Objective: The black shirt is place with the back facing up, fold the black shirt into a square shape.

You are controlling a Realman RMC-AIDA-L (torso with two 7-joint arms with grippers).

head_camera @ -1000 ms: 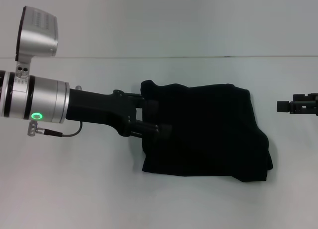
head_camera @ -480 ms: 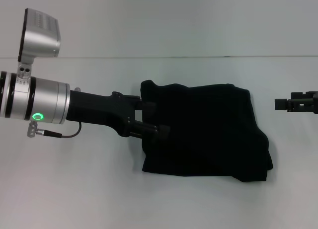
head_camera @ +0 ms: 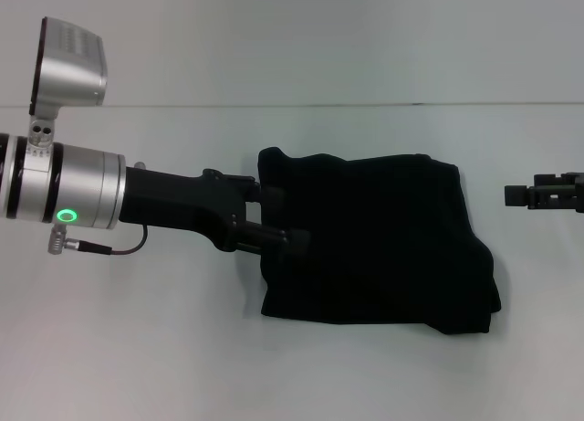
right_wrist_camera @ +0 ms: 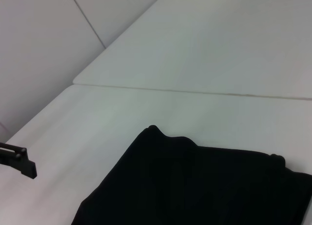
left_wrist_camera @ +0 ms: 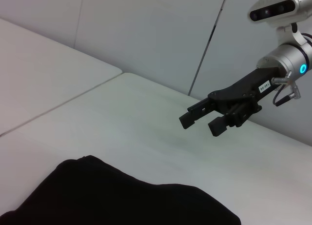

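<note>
**Folded black shirt on the table, left gripper at its left edge**

The black shirt lies folded into a rough, squarish bundle near the middle of the white table. Its far left corner bulges up slightly, and its near right corner sags outward past the rest of the fold. No lettering shows on the upward side.

The left gripper reaches in from the left, its fingers at the shirt's left edge and overlapping the cloth in the head view. Black on black, but the fingers are apart, not pinching the fabric.

The right gripper hovers above the table at the right, well apart from the shirt's right edge. Its two fingers are spread, with a clear gap between them and nothing held.
</note>
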